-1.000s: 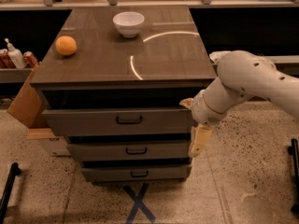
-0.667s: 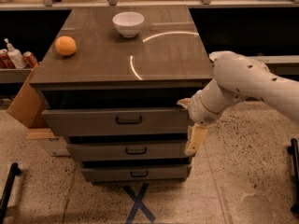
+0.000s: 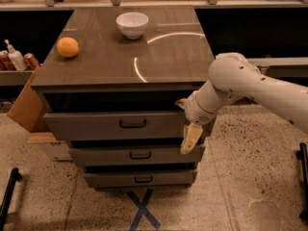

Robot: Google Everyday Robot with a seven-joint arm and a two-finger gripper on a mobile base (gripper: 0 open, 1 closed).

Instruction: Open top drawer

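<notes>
Wide grey-brown top drawer (image 3: 96,125), small dark bar handle (image 3: 133,123): centre, slightly pulled out, dark gap above.
Cream two-finger gripper (image 3: 191,139): at drawer's 3 o'clock end, pointing toward 6 o'clock; grip state not discernible.
White round bowl (image 3: 132,24): brown cabinet top (image 3: 163,57), 12 o'clock.
Round orange fruit (image 3: 68,47): 10 o'clock.

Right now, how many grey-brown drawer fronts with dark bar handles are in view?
3, stacked: the wide grey-brown top drawer; the narrower middle drawer below; the bottom drawer nearest the floor. The beige gripper hangs at the top drawer's right end.
</notes>
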